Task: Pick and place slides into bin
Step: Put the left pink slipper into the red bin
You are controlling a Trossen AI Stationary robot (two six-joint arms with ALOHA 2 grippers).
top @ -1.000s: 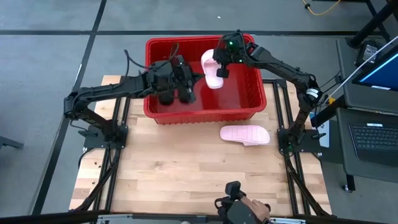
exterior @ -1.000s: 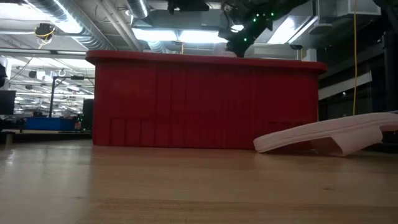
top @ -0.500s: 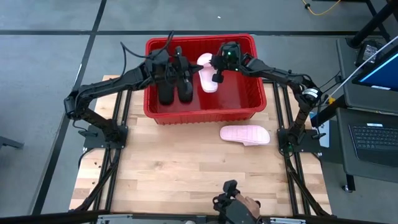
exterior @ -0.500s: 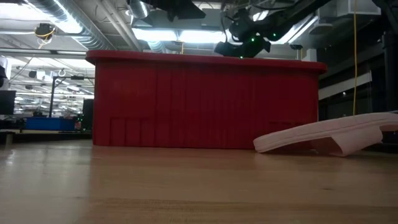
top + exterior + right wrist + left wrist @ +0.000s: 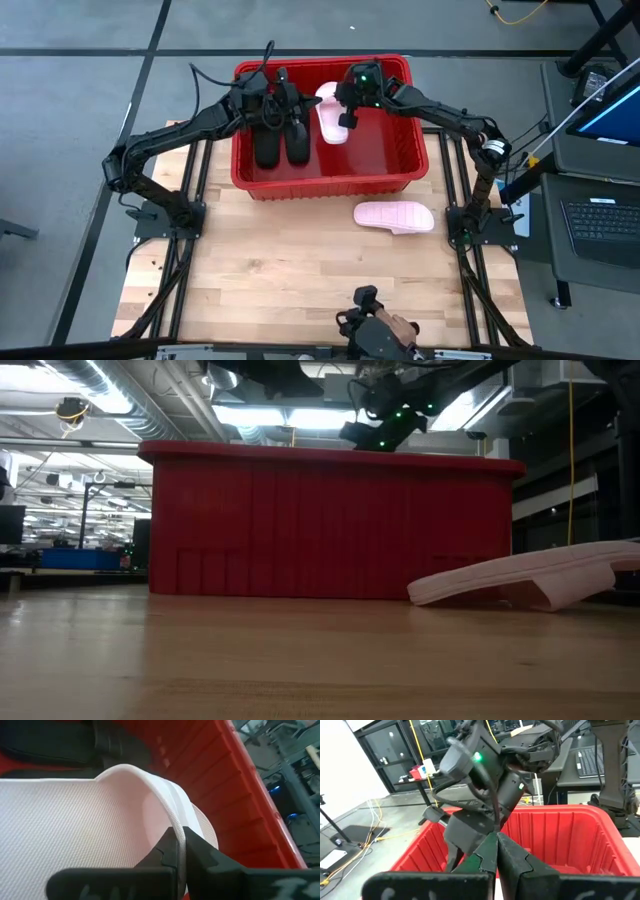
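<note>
The red bin (image 5: 405, 182) stands at the table's far middle. Two black slides (image 5: 282, 146) lie side by side on the left part of its floor. My left gripper (image 5: 292, 103) hangs shut and empty above their far ends; its own view (image 5: 495, 851) shows the shut fingers. My right gripper (image 5: 345, 117) is shut on a pink slide (image 5: 328, 112) inside the bin, just right of the black ones. The second pink slide (image 5: 395, 216) lies on the table before the bin's right front corner, also in the low view (image 5: 530, 582). My right gripper pinches the edge of the pink slide's strap (image 5: 170, 815) between its two fingers, coming slanting down from the bin's right side. The slide lies lengthwise near to far inside the bin, strap up. Whether its sole is on the bin floor, I cannot tell.
The bin's right half (image 5: 385, 140) is bare red floor. Bare wooden table (image 5: 300, 270) stretches in front of the bin. A person's hand with a dark device (image 5: 385, 335) shows at the near edge. Both arms meet close together over the bin.
My right gripper has carried the pink slide toward the table's left inside the bin, closer to the black slides. My left gripper has drawn toward the far edge, off the black slides, which now lie still on the bin floor.
</note>
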